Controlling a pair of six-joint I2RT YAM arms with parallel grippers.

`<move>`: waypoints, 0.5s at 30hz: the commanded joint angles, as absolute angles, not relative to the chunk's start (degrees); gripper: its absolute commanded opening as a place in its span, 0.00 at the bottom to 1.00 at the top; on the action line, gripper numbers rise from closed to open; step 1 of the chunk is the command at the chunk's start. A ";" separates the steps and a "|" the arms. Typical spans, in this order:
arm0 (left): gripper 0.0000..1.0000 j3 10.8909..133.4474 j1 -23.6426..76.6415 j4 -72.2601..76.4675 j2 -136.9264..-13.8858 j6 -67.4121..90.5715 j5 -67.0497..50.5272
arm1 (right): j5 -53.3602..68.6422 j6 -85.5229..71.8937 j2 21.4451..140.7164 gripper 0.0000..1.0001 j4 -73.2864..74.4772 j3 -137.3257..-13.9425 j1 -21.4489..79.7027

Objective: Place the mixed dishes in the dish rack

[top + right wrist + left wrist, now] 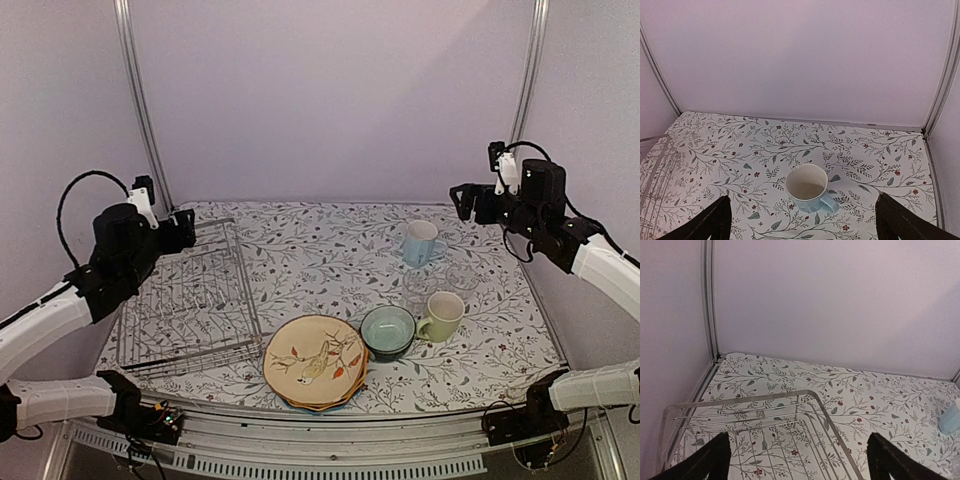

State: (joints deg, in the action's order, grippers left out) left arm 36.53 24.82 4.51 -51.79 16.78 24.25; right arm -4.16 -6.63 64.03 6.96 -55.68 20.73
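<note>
L tool [186, 229] hangs above the far end of the dish rack [190, 300], jaws spread wide, nothing in them; in the L wrist view both dark fingers [707, 460] sit at the frame's bottom corners w/ the rack's far corner showing below & between them, no contact visible. Rack is bare wire, no dishes in it, sitting flat on the floral worktop [320, 235]. All dishes lie well off to that tool's right & not touched by it. R tool [466, 201] is also raised off the worktop, jaws wide apart, empty; R wrist view has its fingers [715, 220] at the bottom corners & the light blue mug [807, 189] upright just below & ahead, roughly centred between them, handle pointing to the tool's right, inside looks empty. Nearer the arm bases than that mug: a clear glass [461, 276], faint & hard to read, then the pale yellow-green mug [442, 316] upright w/ handle toward the teal bowls [388, 332]. Bowls look stacked, count unclear, dark outside, just beside the mug. Next over, toward the L tool's side, is the plate stack [315, 362], tan bird-patterned plate on top, a yellow rim peeking out under it; stack sits close to the rack's near right corner, whether touching I cannot tell. Rack edge also shows at the far left of the R wrist view
</note>
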 commanded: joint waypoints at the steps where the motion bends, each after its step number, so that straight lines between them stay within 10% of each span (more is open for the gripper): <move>1: 0.95 41.63 29.44 -0.88 -58.88 15.00 23.21 | -3.24 -7.80 63.36 0.99 9.24 -56.69 21.11; 15: 0.85 55.07 32.05 -9.56 -82.08 22.78 15.26 | -0.62 -8.65 63.94 0.99 8.91 -54.92 21.12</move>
State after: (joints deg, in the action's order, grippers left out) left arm 51.37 31.11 -5.56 -76.99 20.01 16.97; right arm -1.98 -7.92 64.03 8.58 -55.64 20.73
